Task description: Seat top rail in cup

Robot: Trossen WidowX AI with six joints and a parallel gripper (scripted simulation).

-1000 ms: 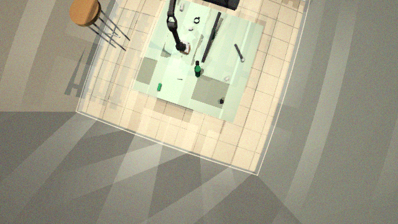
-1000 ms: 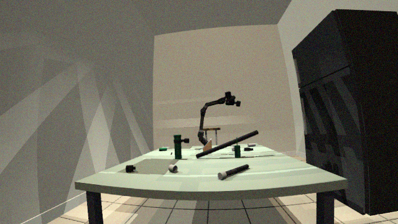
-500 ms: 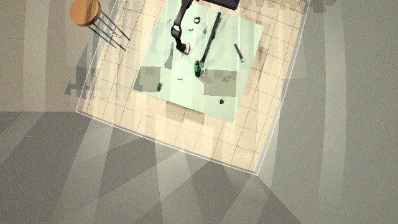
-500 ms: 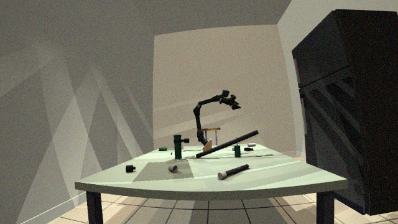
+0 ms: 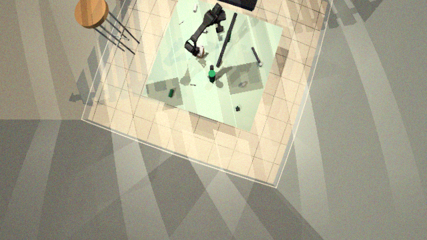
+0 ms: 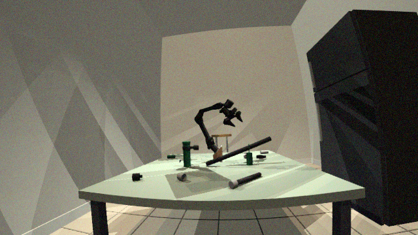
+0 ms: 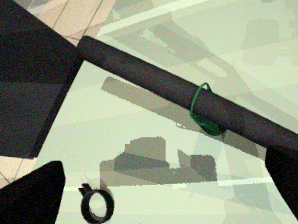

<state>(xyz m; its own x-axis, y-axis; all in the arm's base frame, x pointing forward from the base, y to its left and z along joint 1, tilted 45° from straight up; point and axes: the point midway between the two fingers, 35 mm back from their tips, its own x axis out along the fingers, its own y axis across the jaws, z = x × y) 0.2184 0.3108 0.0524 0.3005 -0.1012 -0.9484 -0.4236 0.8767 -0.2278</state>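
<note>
The top rail [image 5: 227, 40] [image 6: 240, 151] [image 7: 150, 80] slopes through the green loop cap, its low end near the surface [image 5: 207, 103] [image 6: 222, 196] [image 7: 150, 120], short of the end cup [image 5: 211, 67] [image 6: 195, 147] on the big post [image 5: 212, 75] [image 6: 187, 156]. The end effector [image 5: 219, 29] [image 6: 236, 121] hangs above the rail's raised part, fingers spread, grasping nothing. The brace band [image 6: 185, 147] sits high, just under the post's top.
</note>
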